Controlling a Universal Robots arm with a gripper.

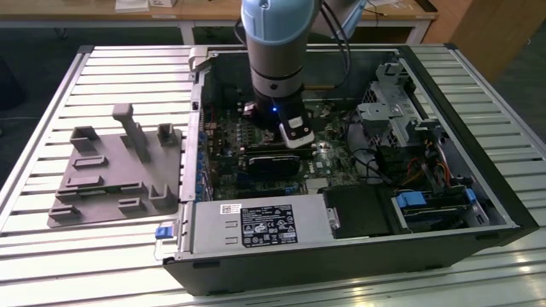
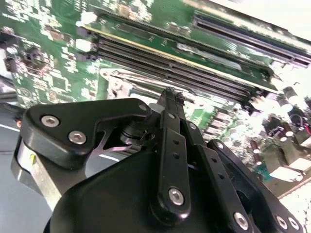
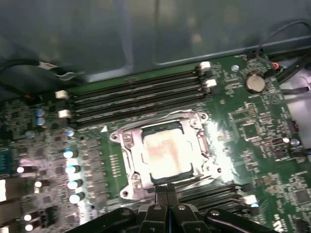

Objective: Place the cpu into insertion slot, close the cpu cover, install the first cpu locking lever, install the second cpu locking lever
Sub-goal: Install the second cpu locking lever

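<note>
An open computer case [image 1: 358, 256] lies on its side on a slatted metal bench [image 1: 102, 70], with the green motherboard [image 3: 243, 121] facing upward. The robot arm [image 1: 273, 57] reaches down into the case from above.

In the first wrist view the cpu [image 3: 163, 150] sits flat in the insertion slot [image 3: 127, 145], its dull silver face upward and its edges parallel to the socket rim. The chip is nearly square, so no long axis can be told. The cpu cover [image 3: 201, 138], a thin silvery frame, lies down around the chip, and the chip's face shows through its window. Whether the locking levers are latched cannot be told.

The gripper [image 3: 167, 191] hangs just over the socket's near edge; its fingers [image 2: 167, 104] are pressed together with no gap between them and hold nothing. In the second wrist view the tips stand above a corner of the socket's metal rim.

Long black memory slots [image 3: 136, 94] run beside the socket, parallel to one of its sides.

On the bench at the exterior view's left, apart from the case, rests a grey fixture plate [image 1: 115, 169] with upright posts. A labelled power supply [image 1: 256, 225] fills the case's near side. Beyond the bench stand a wooden table [image 1: 102, 16] and a dark floor [image 1: 34, 51].
</note>
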